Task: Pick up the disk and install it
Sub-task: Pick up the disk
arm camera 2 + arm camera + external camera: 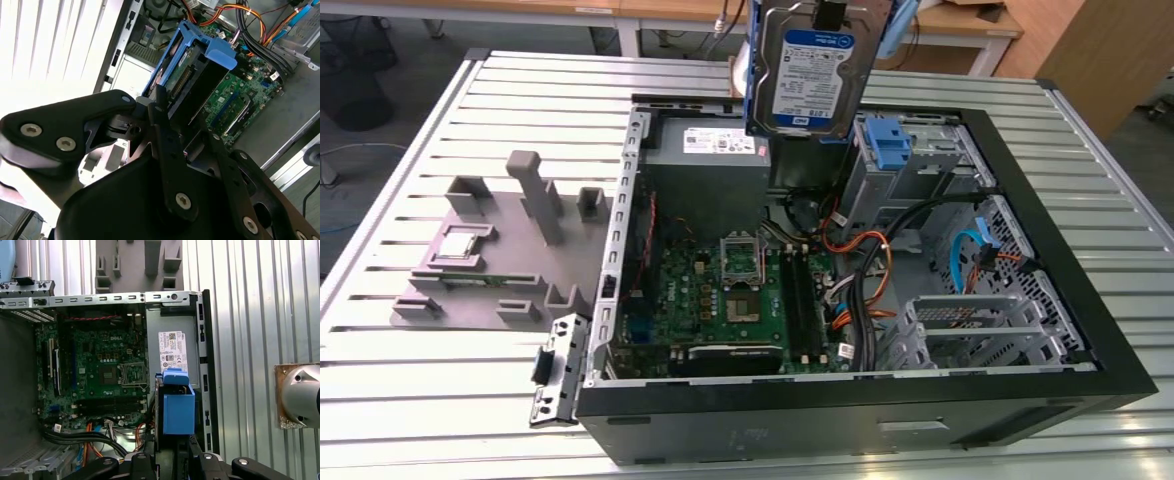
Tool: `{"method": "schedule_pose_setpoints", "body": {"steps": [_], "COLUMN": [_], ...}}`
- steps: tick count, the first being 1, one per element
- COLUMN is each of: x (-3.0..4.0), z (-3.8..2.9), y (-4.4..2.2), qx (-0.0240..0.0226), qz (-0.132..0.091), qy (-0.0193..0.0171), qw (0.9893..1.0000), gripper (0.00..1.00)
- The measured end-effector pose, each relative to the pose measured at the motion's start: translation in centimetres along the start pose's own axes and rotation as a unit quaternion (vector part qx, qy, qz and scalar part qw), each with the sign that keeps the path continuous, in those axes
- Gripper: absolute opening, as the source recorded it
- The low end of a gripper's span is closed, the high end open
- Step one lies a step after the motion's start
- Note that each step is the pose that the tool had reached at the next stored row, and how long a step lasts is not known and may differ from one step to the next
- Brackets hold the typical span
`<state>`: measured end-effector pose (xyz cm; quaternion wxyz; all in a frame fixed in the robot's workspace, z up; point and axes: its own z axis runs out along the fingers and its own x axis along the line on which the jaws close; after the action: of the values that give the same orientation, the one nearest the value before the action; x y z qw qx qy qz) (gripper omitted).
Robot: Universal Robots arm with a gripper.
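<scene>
One disk (pixel 809 75) hangs clamped in the end effector (pixel 830 14).

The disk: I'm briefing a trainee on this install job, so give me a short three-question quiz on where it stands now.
1. True or false: the disk already sits installed in the case.
2. What does the gripper hold? A) the disk B) an orange cable C) nothing
3. Fill in: in the exterior view, the grey fixture stands on the view's ____ of the case.

Key: 1 false, it hangs upright above the open case; 2 A; 3 left.
</scene>
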<state>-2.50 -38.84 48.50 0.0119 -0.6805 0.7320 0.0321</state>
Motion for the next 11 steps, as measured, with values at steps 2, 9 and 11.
{"method": "schedule_pose_setpoints", "body": {"steps": [2, 9, 11], "x": [0.03, 0.16, 0.17], "z": [0.0, -0.01, -0.01], "y": [-0.01, -0.01, -0.01], "qx": [0.0, 0.0, 0.0], "qz": [0.0, 0.0, 0.0], "qy": [0.0, 0.0, 0.0], "qw": [1.0, 1.0, 1.0], "gripper": [0.35, 0.35, 0.35]}}
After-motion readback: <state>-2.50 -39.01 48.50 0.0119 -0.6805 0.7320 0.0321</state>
